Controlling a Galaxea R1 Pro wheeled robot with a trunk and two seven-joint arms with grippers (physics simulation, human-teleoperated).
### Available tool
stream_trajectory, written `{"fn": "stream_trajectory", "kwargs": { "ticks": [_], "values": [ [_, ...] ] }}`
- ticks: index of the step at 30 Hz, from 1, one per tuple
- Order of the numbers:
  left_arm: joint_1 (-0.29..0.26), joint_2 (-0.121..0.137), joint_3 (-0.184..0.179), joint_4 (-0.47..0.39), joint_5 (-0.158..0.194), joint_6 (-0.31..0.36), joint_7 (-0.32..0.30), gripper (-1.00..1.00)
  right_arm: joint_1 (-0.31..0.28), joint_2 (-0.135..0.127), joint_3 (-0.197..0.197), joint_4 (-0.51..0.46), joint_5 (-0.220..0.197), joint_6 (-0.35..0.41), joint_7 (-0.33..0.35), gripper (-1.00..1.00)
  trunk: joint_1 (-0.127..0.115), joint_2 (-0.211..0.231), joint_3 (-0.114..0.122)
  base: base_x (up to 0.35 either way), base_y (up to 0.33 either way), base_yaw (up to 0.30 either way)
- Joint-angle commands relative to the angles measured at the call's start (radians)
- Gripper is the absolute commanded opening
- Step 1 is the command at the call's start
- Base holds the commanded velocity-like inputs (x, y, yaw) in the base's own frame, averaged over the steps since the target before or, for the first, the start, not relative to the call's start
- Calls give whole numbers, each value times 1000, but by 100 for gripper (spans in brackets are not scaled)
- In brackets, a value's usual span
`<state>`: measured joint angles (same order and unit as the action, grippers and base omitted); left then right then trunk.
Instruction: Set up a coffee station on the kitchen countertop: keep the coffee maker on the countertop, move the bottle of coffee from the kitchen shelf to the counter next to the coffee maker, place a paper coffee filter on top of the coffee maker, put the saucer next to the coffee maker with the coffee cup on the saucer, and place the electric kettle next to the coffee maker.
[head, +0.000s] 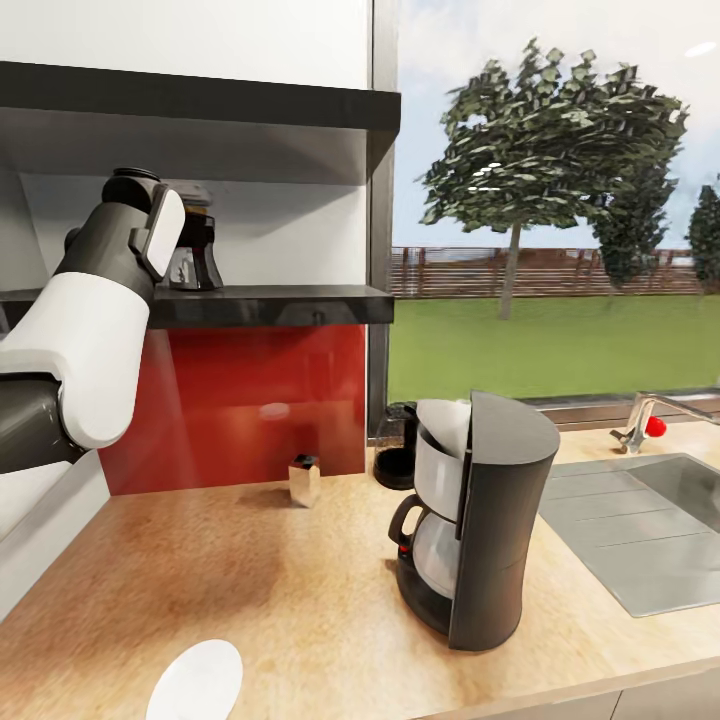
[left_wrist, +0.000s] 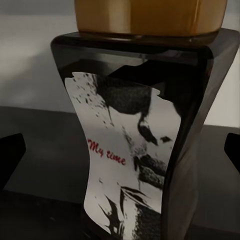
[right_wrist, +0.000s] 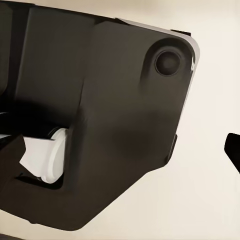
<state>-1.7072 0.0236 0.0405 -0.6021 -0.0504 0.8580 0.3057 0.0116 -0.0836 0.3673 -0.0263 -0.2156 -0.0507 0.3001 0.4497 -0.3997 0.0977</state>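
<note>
The bottle of coffee (left_wrist: 130, 165), a dark waisted jar with a gold lid and pale label, stands on the black kitchen shelf (head: 270, 303). My left gripper (left_wrist: 120, 155) is open, with its fingertips (left_wrist: 11, 155) on either side of the jar and apart from it. The coffee maker (head: 490, 540) stands on the kitchen countertop (head: 250, 580), and the dark electric kettle (head: 398, 455) sits just behind it. The white saucer (head: 196, 680) lies at the counter's front edge. A pale cone shows in the maker's upper front; I cannot tell if it is the paper coffee filter. The coffee cup is out of view.
A small tan box (head: 304, 480) stands by the red backsplash. A steel sink (head: 640, 530) with a faucet (head: 645, 415) lies right of the coffee maker. A second black shelf (head: 200, 100) hangs above. In the right wrist view a dark robot part sits close to the gripper.
</note>
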Motion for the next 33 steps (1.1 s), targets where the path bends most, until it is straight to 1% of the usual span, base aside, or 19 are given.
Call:
{"fn": "stream_trajectory", "kwargs": {
  "ticks": [1, 22, 33],
  "values": [
    [0, 0, 2, -1, -5, 4, -2, 100, 1, -1, 8, -1, -10, -1, 3, 100, 0, 0, 0, 0, 0, 0],
    [1, 1, 6, 3, -4, 4, -2, 100, 1, 0, 8, -2, -11, -1, 3, 100, 0, 0, 0, 46, 0, 0],
    [3, 2, 6, 12, -5, 3, -2, 100, 1, -1, 8, -2, -10, -1, 3, 100, 0, 0, 0, 6, 0, 0]
  ]
}}
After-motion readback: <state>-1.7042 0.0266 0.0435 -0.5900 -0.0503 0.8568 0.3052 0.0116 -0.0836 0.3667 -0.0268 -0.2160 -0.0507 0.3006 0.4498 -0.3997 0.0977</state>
